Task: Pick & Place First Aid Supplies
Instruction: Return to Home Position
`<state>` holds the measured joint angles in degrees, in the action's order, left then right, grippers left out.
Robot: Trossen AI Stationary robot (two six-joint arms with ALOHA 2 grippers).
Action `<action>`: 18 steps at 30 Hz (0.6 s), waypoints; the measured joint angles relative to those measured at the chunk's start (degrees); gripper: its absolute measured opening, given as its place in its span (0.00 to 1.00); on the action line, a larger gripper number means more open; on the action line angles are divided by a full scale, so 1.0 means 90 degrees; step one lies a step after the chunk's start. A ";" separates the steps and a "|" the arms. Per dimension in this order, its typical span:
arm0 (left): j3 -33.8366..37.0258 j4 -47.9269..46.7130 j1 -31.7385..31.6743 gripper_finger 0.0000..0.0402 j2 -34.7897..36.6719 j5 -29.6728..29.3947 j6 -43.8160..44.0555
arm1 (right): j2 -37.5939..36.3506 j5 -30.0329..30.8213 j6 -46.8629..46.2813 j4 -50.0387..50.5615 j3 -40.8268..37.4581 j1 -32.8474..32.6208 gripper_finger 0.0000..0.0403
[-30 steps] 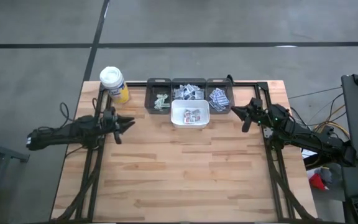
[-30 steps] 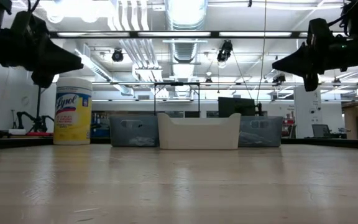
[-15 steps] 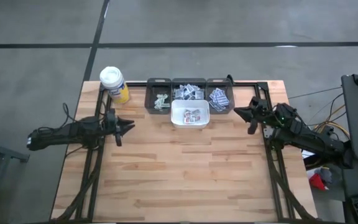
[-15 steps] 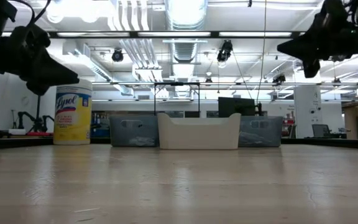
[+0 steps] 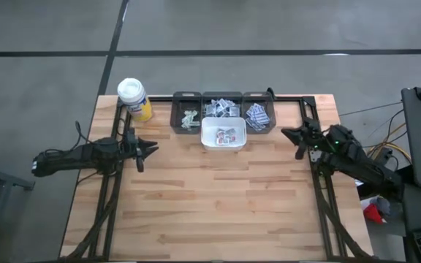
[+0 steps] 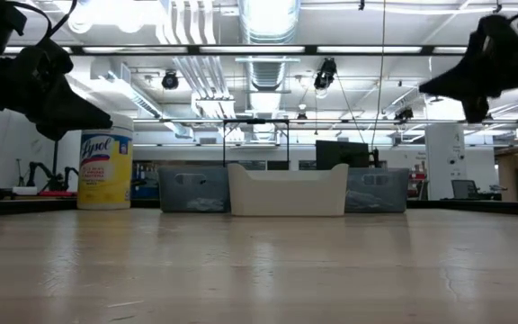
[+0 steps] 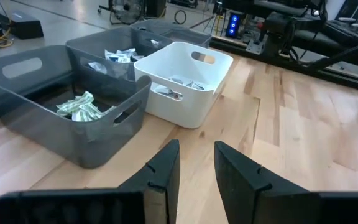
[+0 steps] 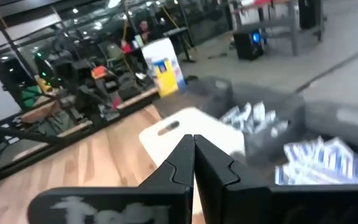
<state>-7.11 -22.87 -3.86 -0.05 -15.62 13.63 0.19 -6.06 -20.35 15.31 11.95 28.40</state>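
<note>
My left end effector hangs over the table's left side, fingers slightly apart and empty. The right end effector is pinched closed on nothing over the right side. Both arms point inward. Small white-grey packets, some red-printed, lie in the white bin, and more fill the grey bins behind it.

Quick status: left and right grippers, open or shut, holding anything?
Left gripper: open, holding nothing.
Right gripper: shut, holding nothing.
</note>
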 joint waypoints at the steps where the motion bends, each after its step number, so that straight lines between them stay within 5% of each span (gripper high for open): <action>1: 0.0000 0.0001 0.0000 0.23 0.0000 -0.0001 0.0000 | -0.0019 0.0014 -0.0076 -0.0072 -0.0169 -0.0001 0.02; 18: 0.0002 -0.0007 0.0000 0.23 -0.0019 -0.0017 0.0165 | 0.0004 0.0021 0.0232 -0.0792 -0.0713 0.0000 0.02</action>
<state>-7.09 -22.94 -3.86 -0.23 -15.77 15.11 0.23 -5.87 -18.26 8.19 5.54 28.40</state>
